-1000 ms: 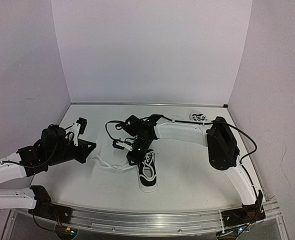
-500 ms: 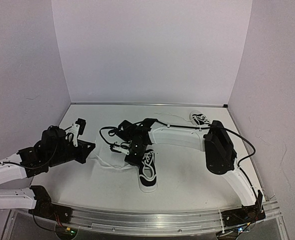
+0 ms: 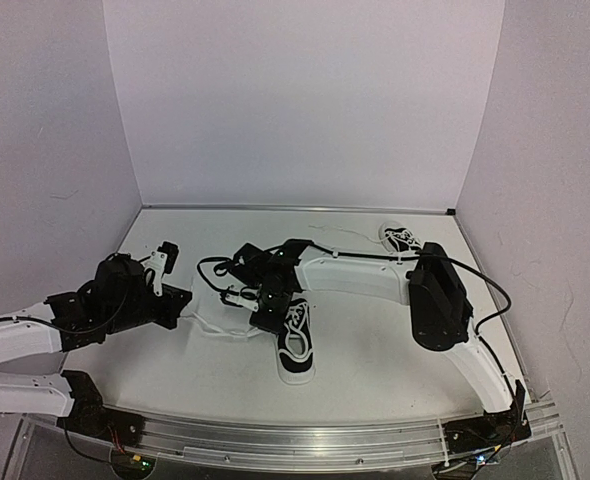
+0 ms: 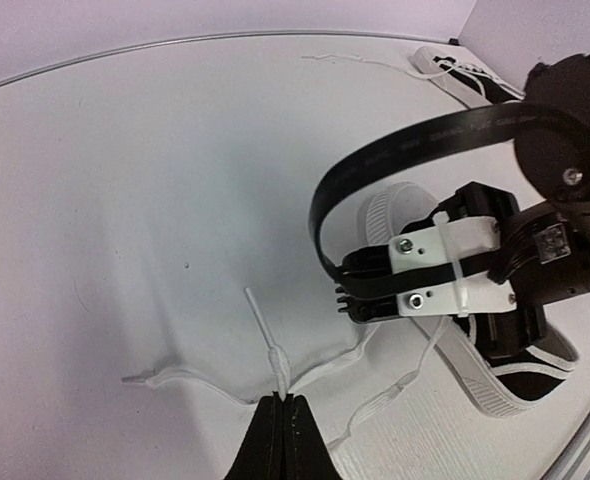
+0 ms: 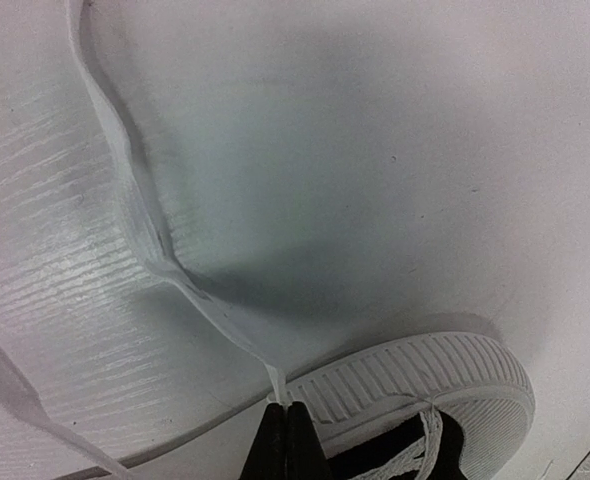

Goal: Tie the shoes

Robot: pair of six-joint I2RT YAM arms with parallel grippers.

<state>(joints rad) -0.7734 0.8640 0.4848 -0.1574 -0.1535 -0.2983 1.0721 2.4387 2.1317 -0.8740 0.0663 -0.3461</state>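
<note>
The left end effector has its two dark fingers pressed fully together, pinching a thin white lace end just below its stiff, narrow tip. From the pinch, woven cord trails back to the right across the surface, which is smooth, matte and white.

The right end effector is likewise closed tight, gripping a flat, ribbon-like white lace that rises from the fingertips in a twisted curve. Directly beside those fingertips sits the ribbed white rubber toe cap of the near sneaker, with black upper and white lacing just behind it.

In the top view, the near sneaker lies lengthwise in the middle of the surface. The right end effector is at its far end, and the left end effector is off to its left, apart from it. The second sneaker lies well beyond the near sneaker, by the far right corner.

Two sneakers, two arms and two gripped lace strands are in view.
</note>
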